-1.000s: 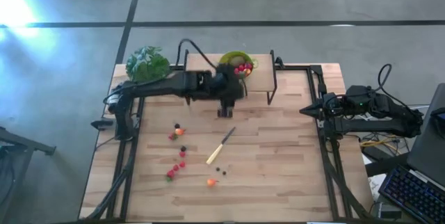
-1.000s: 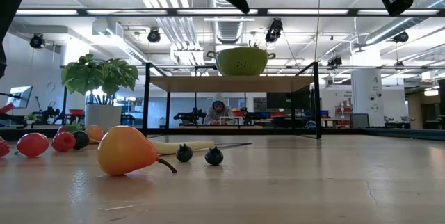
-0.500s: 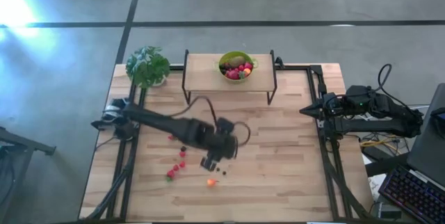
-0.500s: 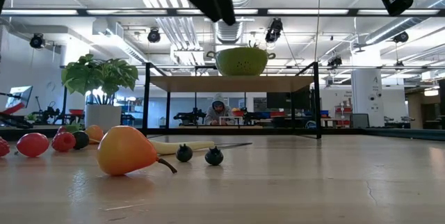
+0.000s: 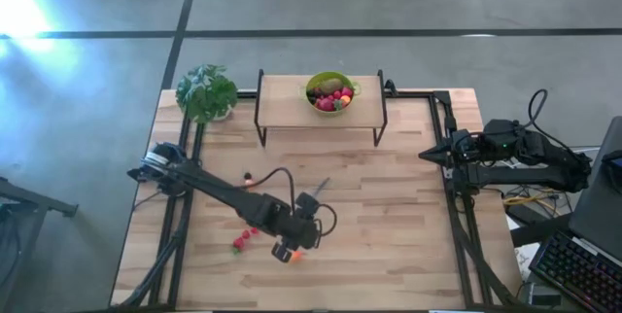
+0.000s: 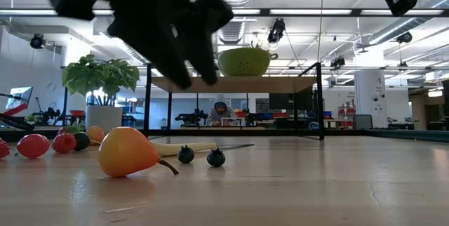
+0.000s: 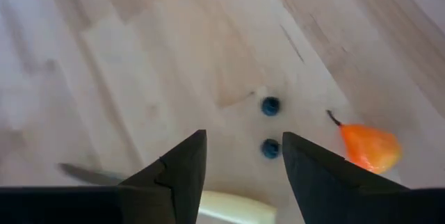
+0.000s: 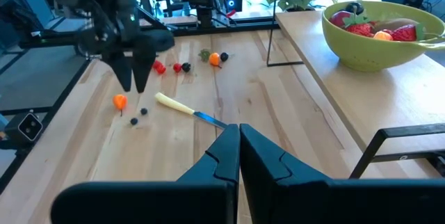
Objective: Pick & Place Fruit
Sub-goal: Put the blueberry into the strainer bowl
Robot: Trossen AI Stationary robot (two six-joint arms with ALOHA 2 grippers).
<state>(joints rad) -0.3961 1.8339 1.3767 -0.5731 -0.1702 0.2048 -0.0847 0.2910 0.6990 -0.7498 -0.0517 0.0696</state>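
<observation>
My left gripper (image 7: pixel 240 137) is open and empty. It hangs above the table near its front edge (image 5: pixel 289 247), fingers pointing down. Below it lie two dark berries (image 7: pixel 270 105) (image 7: pixel 270 148), an orange pear-like fruit (image 7: pixel 368 147) and the pale-handled knife (image 8: pixel 188 109). The right wrist view shows the gripper (image 8: pixel 132 78) just above the pear (image 8: pixel 121 101). More red and dark fruit (image 5: pixel 245 238) lies to the left. A green bowl (image 5: pixel 330 91) holding fruit stands on the raised shelf (image 5: pixel 292 109). My right gripper (image 8: pixel 238 130) is shut and waits at the table's right edge (image 5: pixel 428 155).
A leafy potted plant (image 5: pixel 206 91) stands at the far left corner. The shelf's black legs (image 5: pixel 379 136) stand on the table's far half. The knife's blade tip (image 5: pixel 321 185) sticks out past my left arm. Bare wood lies between the fruit and the right arm.
My left gripper has swung from the shelf by the green bowl toward the table's near edge and come down. It now hangs over the dark berries and the orange pear. The fruit and the knife have stayed where they were.
</observation>
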